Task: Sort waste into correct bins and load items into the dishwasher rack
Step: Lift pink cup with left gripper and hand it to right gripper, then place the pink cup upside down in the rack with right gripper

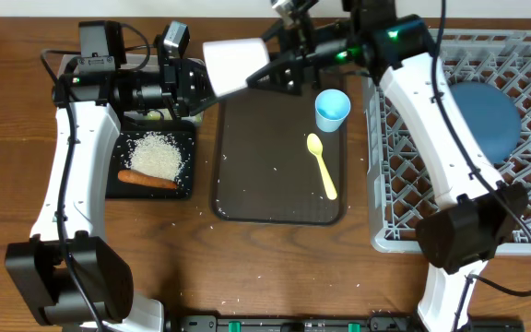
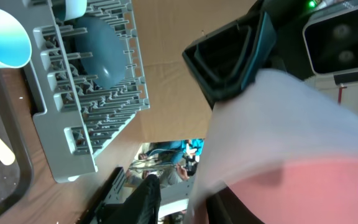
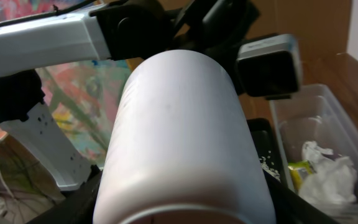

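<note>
R gripper [image 1: 270, 66] clasps small pink plastic cup [image 1: 235, 65], white outside, raised near dark brown tray's [image 1: 275, 198] far-left corner. L gripper [image 1: 203, 79] at cup's other end, grip unclear. R wrist cam shows clear plastic tub [image 3: 291, 118] w/ crumpled white napkins [image 3: 328, 180], prob. yellow-green wrapper [image 3: 294, 171] too.

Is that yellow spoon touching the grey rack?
Apart. The overhead view shows the spoon lying on the brown tray, with bare tray and its rim between it and the rack.
</note>
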Motion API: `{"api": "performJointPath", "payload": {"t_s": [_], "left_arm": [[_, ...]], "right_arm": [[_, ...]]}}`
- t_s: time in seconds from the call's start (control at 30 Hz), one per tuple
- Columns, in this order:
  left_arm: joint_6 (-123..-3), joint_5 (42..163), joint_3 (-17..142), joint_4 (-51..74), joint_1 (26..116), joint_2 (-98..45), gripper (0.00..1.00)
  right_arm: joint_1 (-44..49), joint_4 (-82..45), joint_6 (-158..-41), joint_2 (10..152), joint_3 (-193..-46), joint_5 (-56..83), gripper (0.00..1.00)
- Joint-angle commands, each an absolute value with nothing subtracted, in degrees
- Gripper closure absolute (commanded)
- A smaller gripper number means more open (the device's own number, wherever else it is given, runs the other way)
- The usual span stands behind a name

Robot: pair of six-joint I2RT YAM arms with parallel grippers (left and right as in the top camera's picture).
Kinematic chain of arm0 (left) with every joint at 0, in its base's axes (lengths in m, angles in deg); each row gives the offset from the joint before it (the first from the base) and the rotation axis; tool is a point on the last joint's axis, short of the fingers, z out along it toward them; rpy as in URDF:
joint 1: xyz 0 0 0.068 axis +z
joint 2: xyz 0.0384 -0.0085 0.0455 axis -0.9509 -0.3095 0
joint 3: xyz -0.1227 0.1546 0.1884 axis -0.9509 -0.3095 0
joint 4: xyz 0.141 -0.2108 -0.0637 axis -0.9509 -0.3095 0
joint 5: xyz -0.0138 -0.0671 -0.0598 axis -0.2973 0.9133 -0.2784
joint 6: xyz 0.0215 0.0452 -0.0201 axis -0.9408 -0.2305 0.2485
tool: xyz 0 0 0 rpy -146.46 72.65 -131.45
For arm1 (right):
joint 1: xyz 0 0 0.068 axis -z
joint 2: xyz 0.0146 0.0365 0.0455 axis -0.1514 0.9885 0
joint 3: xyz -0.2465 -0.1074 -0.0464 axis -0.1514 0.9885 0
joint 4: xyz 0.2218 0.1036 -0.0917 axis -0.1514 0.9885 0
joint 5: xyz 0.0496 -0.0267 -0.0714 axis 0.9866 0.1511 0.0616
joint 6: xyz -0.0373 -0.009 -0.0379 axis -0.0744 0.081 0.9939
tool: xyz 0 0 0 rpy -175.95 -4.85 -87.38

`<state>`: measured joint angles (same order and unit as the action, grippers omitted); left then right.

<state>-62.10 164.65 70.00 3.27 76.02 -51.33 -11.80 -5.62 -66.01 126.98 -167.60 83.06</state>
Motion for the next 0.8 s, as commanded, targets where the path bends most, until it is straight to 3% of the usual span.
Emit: {"api": "performJointPath", "payload": {"t_s": [0.0,0.2,0.4,0.77], "left_arm": [[-62.4,165.0,70.9,3.2,76.0,-50.2,0.71],[-62.5,164.3,70.9,3.2,76.0,-50.2,0.71],[-63.1,161.2,70.9,3.2,76.0,-50.2,0.71],[-63.1,127.3,70.9,-2.6,76.0,-50.2,0.65]], "right_arm": [[-8.7,-5.6,-66.7,125.9,-167.7,85.6,0.48],[-6.9,-4.7,-67.8,125.9,-167.7,84.2,0.49],[-5.2,1.8,-71.6,124.5,-167.7,66.0,0.49],[-1.2,28.4,-82.4,113.2,-167.7,22.6,0.47]]}}
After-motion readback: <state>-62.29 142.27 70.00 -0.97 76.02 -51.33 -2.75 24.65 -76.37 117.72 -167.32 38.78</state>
